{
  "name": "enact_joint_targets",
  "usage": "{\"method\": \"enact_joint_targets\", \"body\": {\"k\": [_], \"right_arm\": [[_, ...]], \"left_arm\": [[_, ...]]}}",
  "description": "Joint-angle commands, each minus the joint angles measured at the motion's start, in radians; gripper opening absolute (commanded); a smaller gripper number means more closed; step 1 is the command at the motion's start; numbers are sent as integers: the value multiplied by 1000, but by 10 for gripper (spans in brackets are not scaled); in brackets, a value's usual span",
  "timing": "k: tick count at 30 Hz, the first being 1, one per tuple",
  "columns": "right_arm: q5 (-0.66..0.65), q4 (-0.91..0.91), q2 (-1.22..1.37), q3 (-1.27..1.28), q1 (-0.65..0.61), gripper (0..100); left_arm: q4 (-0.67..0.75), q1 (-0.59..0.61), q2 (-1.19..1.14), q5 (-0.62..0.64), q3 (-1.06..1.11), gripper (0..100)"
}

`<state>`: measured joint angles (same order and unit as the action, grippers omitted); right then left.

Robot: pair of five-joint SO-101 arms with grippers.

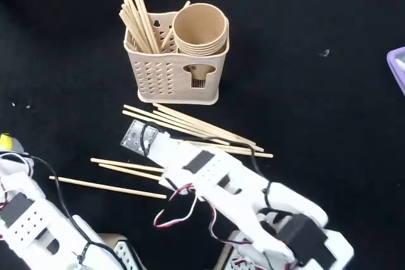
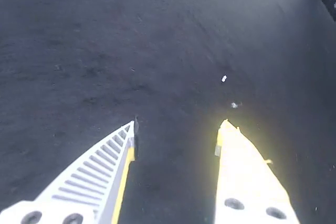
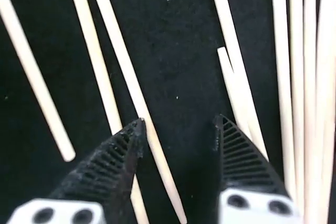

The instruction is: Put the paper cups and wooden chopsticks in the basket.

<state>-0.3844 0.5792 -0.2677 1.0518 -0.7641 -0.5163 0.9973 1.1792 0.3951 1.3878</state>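
Chopsticks [image 1: 126, 166], 3 apart from a bundle [image 1: 190, 124], lie by 1 basket [image 1: 158, 77]; left tool [image 2: 179, 127], right tool [image 3: 180, 121] both spread.

High view overhead, whole table [image 1: 316, 93]. Wrist views close, facing down; right shares chopsticks [image 1: 190, 126] [image 3: 121, 51] with high.

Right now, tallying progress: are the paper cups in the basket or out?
In. The stacked paper cups stand upright in one compartment of the basket.
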Motion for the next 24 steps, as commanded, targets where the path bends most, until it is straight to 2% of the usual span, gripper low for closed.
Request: {"method": "enact_joint_targets", "body": {"k": [1,10,15,20,24], "right_arm": [[0,-41,42,-59,-2,204],[0,32,68,-113,-2,204],[0,118,-70,-108,37,205],[-23,138,-245,4,-35,205],[-78,138,-217,24,-61,209]], "left_arm": [[15,24,12,29,-65,256],[15,24,12,29,-64,256],[15,24,14,28,-65,256],[15,19,14,28,-64,256],[15,19,14,26,-64,256]]}}
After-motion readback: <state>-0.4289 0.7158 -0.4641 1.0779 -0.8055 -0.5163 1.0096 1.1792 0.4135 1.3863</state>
